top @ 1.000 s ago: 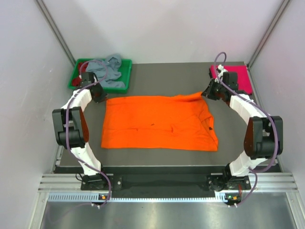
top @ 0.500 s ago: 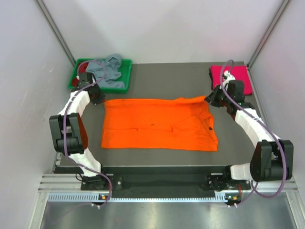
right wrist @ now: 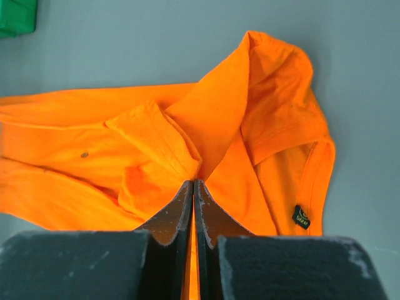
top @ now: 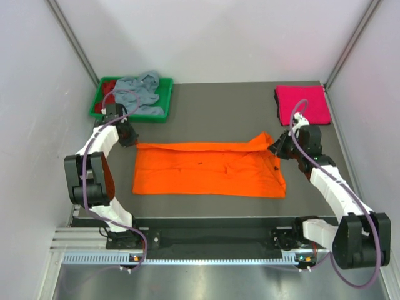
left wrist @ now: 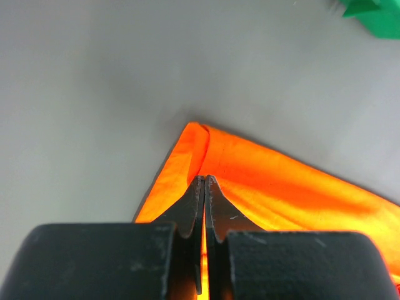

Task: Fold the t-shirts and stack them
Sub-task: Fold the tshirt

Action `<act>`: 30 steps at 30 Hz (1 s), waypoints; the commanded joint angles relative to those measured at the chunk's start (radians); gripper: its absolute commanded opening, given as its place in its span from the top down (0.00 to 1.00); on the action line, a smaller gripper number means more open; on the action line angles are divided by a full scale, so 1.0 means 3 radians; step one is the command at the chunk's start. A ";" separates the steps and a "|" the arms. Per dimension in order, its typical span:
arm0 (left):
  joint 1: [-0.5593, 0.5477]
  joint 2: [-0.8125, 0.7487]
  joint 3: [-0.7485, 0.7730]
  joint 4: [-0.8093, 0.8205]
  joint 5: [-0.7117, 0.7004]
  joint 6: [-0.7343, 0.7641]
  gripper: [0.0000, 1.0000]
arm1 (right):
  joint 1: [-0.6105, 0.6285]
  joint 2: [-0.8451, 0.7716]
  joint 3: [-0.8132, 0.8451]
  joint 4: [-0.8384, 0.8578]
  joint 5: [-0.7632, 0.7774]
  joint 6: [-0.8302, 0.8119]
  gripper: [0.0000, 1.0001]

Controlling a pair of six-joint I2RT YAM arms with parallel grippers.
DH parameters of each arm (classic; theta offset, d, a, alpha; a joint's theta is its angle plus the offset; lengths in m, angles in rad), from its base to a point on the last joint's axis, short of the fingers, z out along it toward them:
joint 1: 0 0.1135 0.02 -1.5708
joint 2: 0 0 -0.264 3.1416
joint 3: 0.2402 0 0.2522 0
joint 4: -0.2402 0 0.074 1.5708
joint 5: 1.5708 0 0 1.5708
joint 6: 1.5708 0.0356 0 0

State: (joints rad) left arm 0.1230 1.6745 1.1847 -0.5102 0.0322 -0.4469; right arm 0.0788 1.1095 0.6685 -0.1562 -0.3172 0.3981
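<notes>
The bright orange t-shirt [top: 209,167] lies spread across the middle of the table, its far edge lifted and folding toward me. My left gripper [top: 130,140] is shut on its far left corner [left wrist: 199,134]. My right gripper [top: 275,146] is shut on its far right corner, with cloth pinched between the jaws [right wrist: 212,125]. A folded magenta pink t-shirt [top: 302,104] lies at the far right. A grey-blue t-shirt [top: 140,90] sits crumpled in the green tray, with a bit of dark red t-shirt [top: 109,86] beside it.
The green plastic tray [top: 164,100] stands at the far left corner of the dark table. White walls close in on both sides. The table's near edge runs along a metal rail [top: 212,240] by the arm bases.
Both grippers have pulled the orange shirt's far edge toward the near side, so the shirt is narrower front to back. The right arm moved mostly off the pink shirt, which now shows almost fully.
</notes>
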 commanded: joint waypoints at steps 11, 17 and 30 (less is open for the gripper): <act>-0.0001 -0.0151 -0.0196 -0.0186 -0.0077 0.0119 1.00 | 0.0095 -0.0742 -0.0428 -0.0108 -0.0001 0.0048 1.00; -0.0011 -0.0156 -0.0339 -0.0196 -0.0077 0.0104 1.00 | 0.0152 -0.0937 -0.0704 -0.0154 0.0101 0.0171 1.00; -0.0011 -0.0166 -0.0395 -0.0166 -0.0230 0.0022 1.00 | 0.0218 -0.1208 -0.0854 -0.0195 0.0193 0.0299 1.00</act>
State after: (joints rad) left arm 0.1223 1.6688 1.0512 -0.5518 -0.0143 -0.4305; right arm 0.1326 0.7704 0.3725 -0.2314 -0.2890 0.4816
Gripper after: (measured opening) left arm 0.011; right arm 0.005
